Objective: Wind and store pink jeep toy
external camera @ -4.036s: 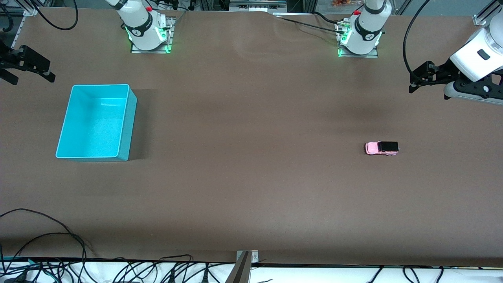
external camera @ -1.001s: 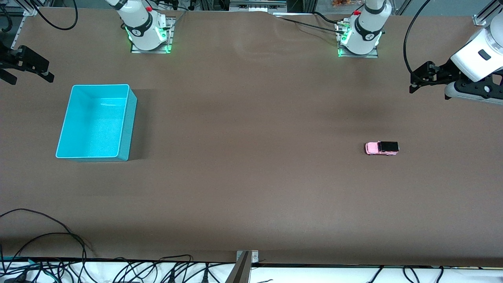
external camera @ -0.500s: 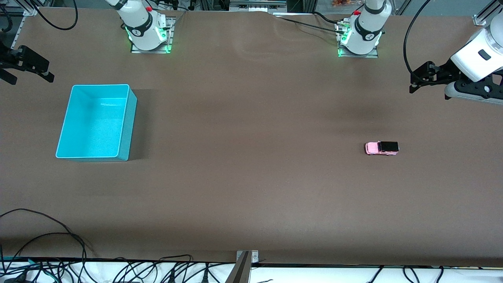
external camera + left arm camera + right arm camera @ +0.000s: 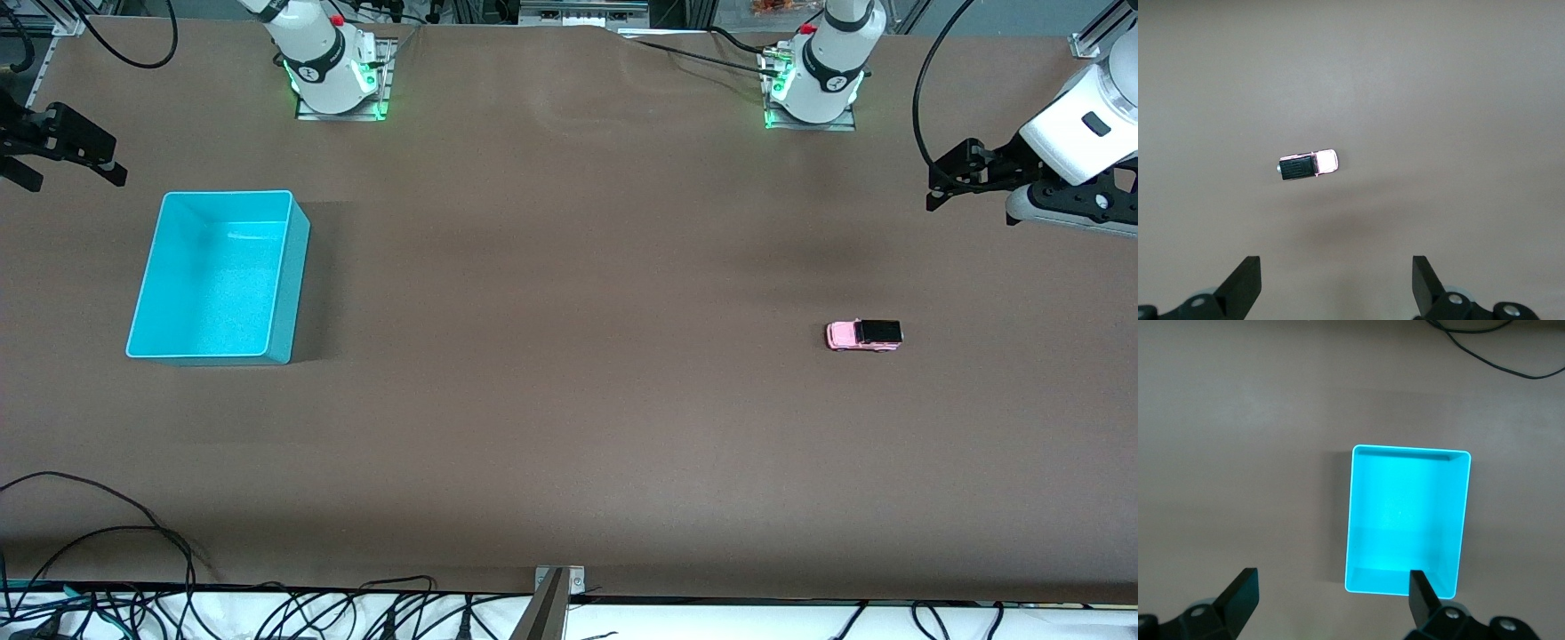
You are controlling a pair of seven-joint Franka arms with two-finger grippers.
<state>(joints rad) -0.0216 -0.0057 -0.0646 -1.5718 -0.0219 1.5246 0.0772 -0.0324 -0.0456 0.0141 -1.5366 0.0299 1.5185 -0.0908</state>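
The pink jeep toy (image 4: 864, 335) stands on its wheels on the brown table, toward the left arm's end; its black roof shows in the left wrist view (image 4: 1308, 166). My left gripper (image 4: 935, 185) hangs in the air at that end of the table, off to the side of the jeep, open and holding nothing (image 4: 1336, 268). The turquoise bin (image 4: 290, 267) sits toward the right arm's end with nothing in it (image 4: 1405, 513). My right gripper (image 4: 76, 180) hovers near the bin's corner, open with nothing in it (image 4: 1331, 581).
The two arm bases (image 4: 336, 80) (image 4: 813, 89) stand along the table's edge farthest from the front camera. Black cables (image 4: 107, 533) trail over the nearest edge. A metal bracket (image 4: 558, 580) sits at the middle of that edge.
The right gripper has shifted very slightly. The jeep, the bin and the left gripper have not moved.
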